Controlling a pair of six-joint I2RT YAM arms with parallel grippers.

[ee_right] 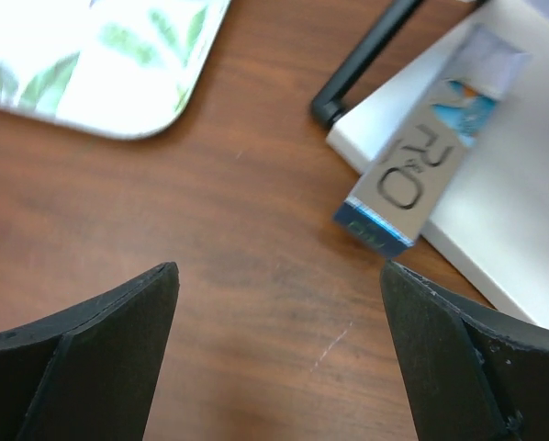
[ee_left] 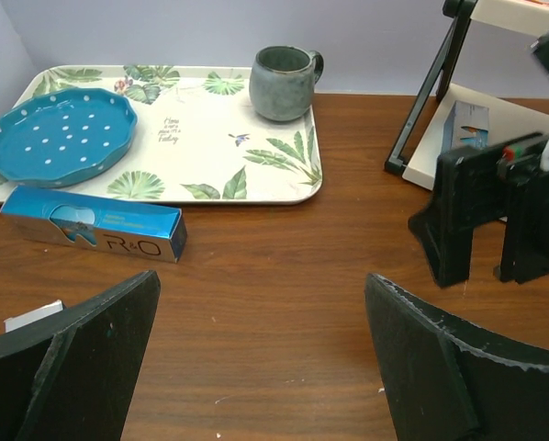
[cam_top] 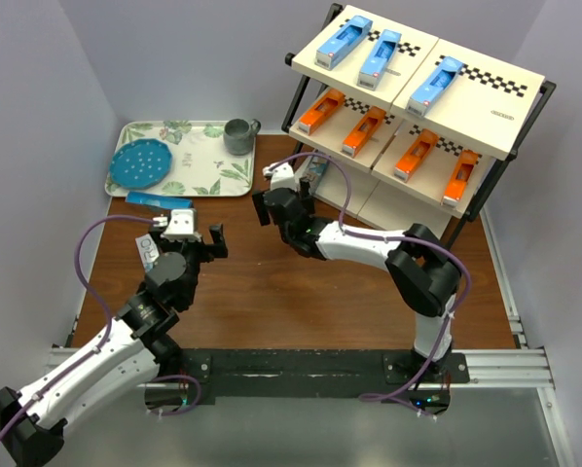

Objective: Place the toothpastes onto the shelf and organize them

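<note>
Blue toothpastes (cam_top: 379,55) on shelf's (cam_top: 486,131) top tier — orange ones (cam_top: 364,131) below

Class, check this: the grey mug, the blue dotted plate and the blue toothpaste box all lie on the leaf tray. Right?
Not quite. The grey mug and blue dotted plate are on the leaf tray, but the blue toothpaste box lies on the wooden table, beside the tray's near edge. The left wrist view shows it.

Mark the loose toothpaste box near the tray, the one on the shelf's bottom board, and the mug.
Loose toothpaste box (ee_left: 91,231): left wrist view, blue front face.
Shelved toothpaste box (ee_right: 417,170): right wrist view, lettered grey face.
Mug (ee_left: 282,87): left wrist view, body.
</note>
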